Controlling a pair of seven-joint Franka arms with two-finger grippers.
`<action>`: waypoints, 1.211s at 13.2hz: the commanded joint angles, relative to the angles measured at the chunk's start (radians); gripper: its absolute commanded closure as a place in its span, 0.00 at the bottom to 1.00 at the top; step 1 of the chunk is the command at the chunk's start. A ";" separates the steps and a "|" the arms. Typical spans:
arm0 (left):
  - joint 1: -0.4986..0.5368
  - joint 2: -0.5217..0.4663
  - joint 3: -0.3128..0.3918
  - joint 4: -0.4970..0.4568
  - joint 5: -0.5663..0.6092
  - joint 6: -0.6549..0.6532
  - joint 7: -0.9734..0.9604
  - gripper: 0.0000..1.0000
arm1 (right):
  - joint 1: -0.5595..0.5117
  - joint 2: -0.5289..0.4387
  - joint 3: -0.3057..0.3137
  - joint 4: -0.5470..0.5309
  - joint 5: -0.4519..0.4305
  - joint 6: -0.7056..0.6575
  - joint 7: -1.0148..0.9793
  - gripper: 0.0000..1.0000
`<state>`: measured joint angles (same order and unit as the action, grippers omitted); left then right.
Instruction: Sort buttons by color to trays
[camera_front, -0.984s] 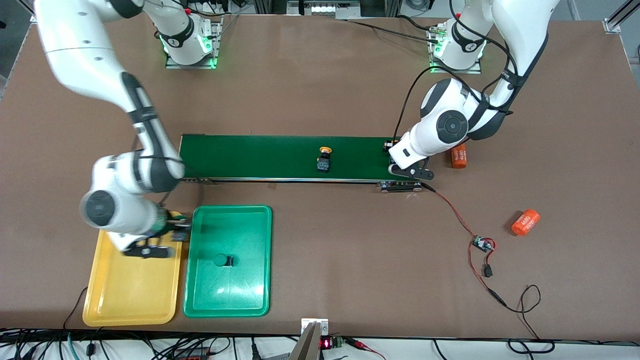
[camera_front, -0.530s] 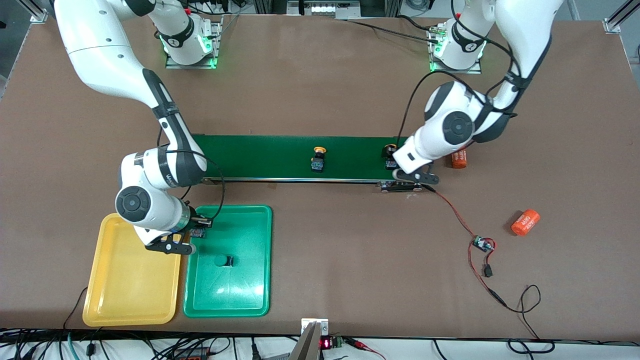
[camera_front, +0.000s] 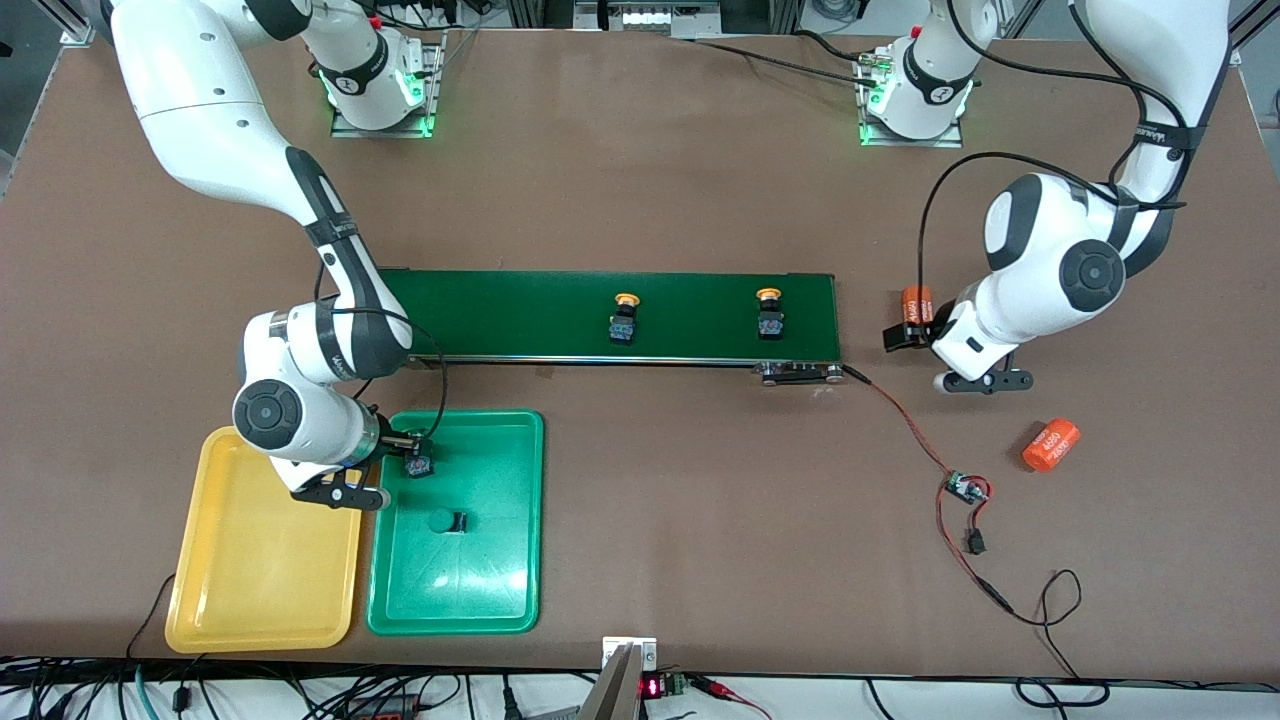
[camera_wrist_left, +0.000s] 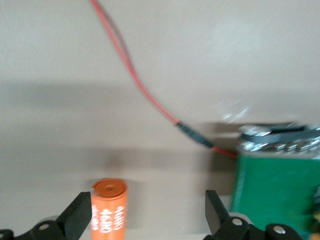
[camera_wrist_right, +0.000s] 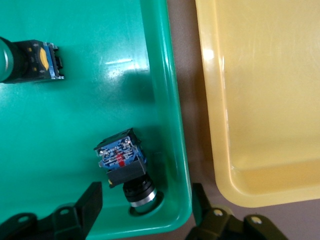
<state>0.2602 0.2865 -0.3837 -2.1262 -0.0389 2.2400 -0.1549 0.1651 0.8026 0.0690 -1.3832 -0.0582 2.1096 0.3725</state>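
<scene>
Right wrist view gives me what the front view hides: the right gripper (camera_wrist_right: 145, 202) has its fingers spread wide, and a released button (camera_wrist_right: 125, 167) lies in the green tray (camera_wrist_right: 172, 120), tight in the corner by the rim next to the yellow tray (camera_wrist_right: 260, 100). A second green-capped button (camera_front: 446, 521) lies mid-tray with bare floor around it. I see the yellow tray empty. Two yellow-capped buttons (camera_front: 624, 320) (camera_front: 769, 314) stand apart on the conveyor belt (camera_front: 500, 310). Left gripper (camera_wrist_left: 147, 215) is open over bare table off the belt's end, an orange cylinder (camera_wrist_left: 107, 210) just inside one finger.
</scene>
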 joint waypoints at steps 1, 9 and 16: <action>0.033 -0.010 -0.007 -0.075 0.014 0.016 0.087 0.00 | 0.004 -0.064 0.014 -0.045 0.011 -0.067 0.022 0.00; 0.091 0.031 -0.007 -0.190 0.129 0.165 0.092 0.00 | 0.053 -0.459 0.181 -0.700 0.020 0.300 0.401 0.00; 0.126 0.076 -0.009 -0.201 0.131 0.165 0.092 0.05 | 0.139 -0.470 0.246 -0.657 -0.008 0.187 0.331 0.00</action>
<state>0.3727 0.3654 -0.3825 -2.3140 0.0744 2.3940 -0.0740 0.2981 0.3434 0.3178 -2.0486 -0.0535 2.3247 0.7900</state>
